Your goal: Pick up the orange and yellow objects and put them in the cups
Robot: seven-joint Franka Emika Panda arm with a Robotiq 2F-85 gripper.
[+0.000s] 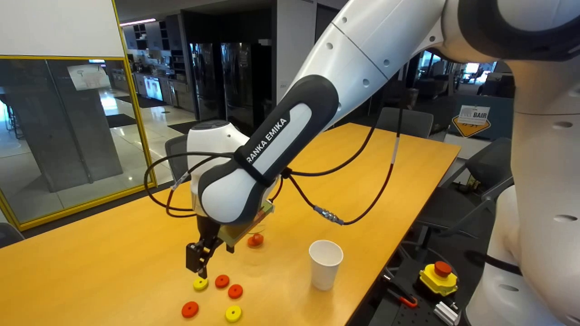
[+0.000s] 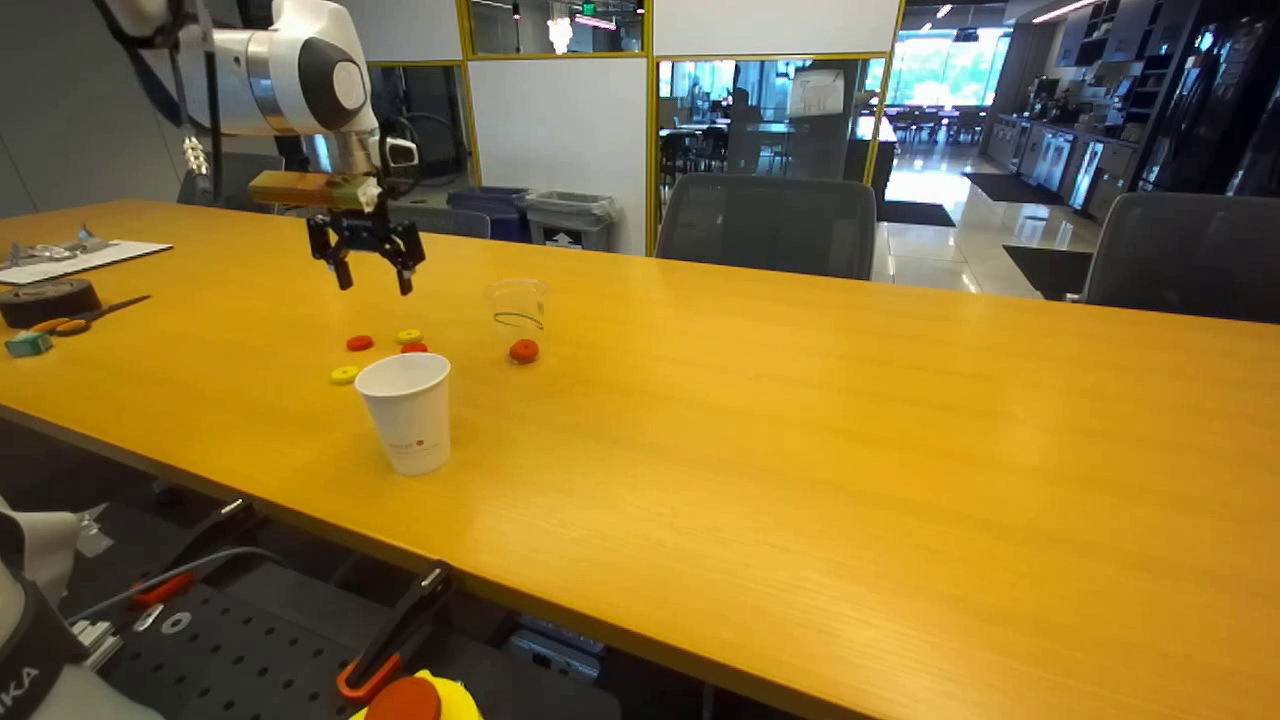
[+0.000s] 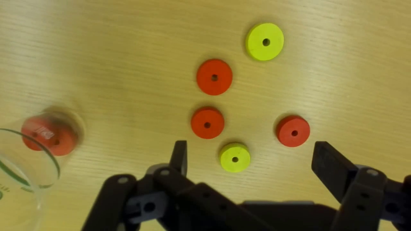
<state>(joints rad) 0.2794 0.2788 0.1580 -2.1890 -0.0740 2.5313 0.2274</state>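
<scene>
My gripper [image 3: 251,147] stands open above the table, its two fingers wide apart with nothing held. Seen from the wrist, a yellow disc [image 3: 235,165] lies on the wood below the gap, nearer the left finger. Around it lie an orange-red disc [image 3: 207,117], another red disc [image 3: 293,126], a farther red disc [image 3: 214,69] and a second yellow disc [image 3: 265,32]. The short clear cup [image 2: 517,300] has red discs [image 3: 62,141] in its bottom. A taller white cup [image 1: 325,267] stands upright on the table, also visible in an exterior view [image 2: 410,420], outside the wrist view.
Black tape [image 2: 48,300], scissors [image 2: 95,315], a small green block [image 2: 28,344] and a clipboard [image 2: 90,262] lie toward one end of the table. Beyond the table's edge sits a yellow box with a red button [image 1: 438,280]. Cables hang in loops from the arm.
</scene>
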